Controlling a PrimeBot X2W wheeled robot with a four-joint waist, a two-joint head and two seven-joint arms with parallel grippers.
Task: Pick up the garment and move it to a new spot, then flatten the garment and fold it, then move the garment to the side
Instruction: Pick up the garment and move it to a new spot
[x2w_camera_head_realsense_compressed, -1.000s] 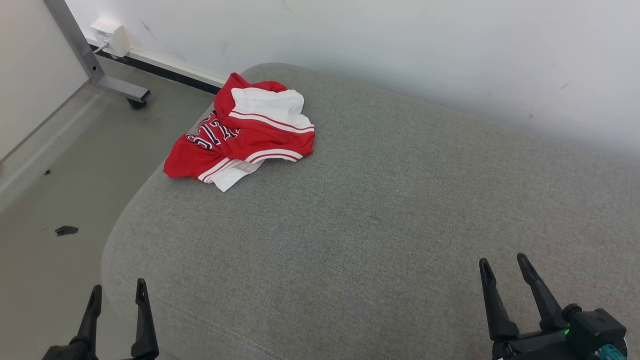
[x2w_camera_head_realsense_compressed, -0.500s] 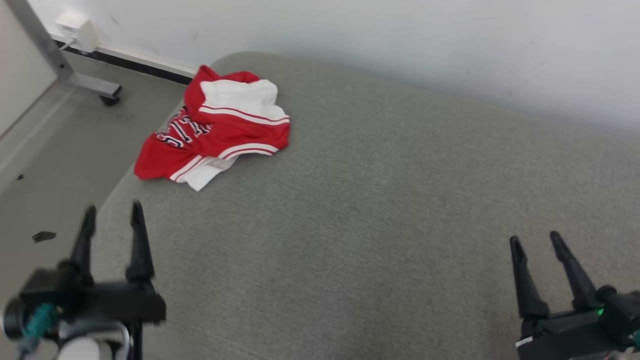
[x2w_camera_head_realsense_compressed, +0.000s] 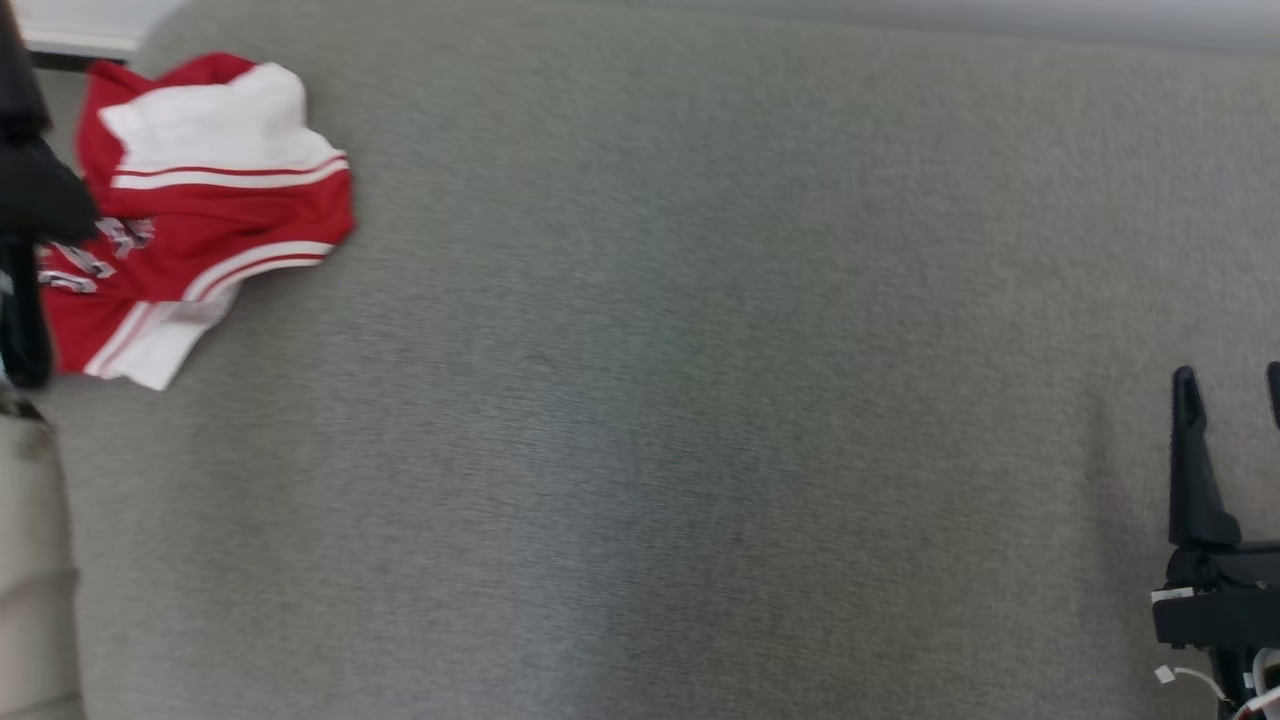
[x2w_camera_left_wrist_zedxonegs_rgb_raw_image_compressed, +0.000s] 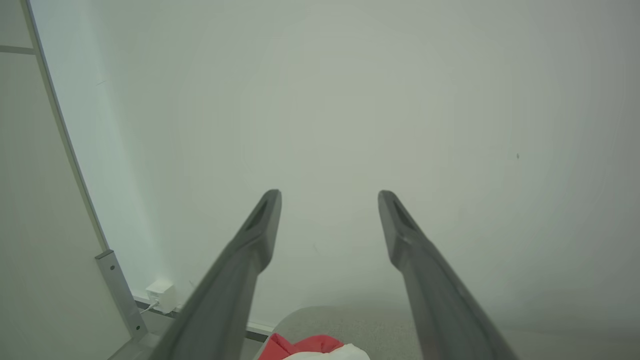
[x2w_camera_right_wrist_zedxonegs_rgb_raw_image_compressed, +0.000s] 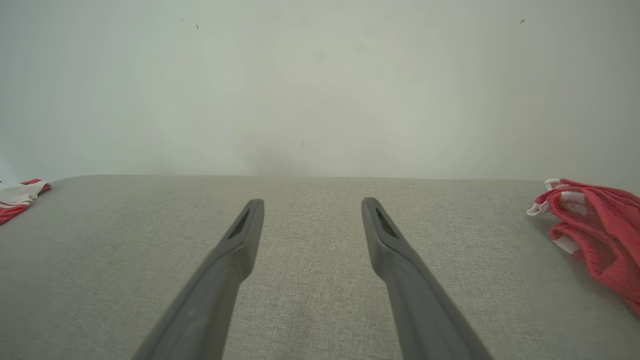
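Now your left claw (x2w_camera_left_wrist_zedxonegs_rgb_raw_image_compressed: 330, 200) is spread open and empty, raised above the couch's (x2w_camera_head_realsense_compressed: 700, 400) far left corner, where the garment (x2w_camera_head_realsense_compressed: 200, 220) lies crumpled. Your right claw (x2w_camera_right_wrist_zedxonegs_rgb_raw_image_compressed: 312, 207), also open and empty, hovers low over the couch's right side. Over the last second the head camera has swung closer, so the garment's shift is not its own, while the left arm has lifted toward it. Pickup looks to be starting, and nothing is gripped yet.
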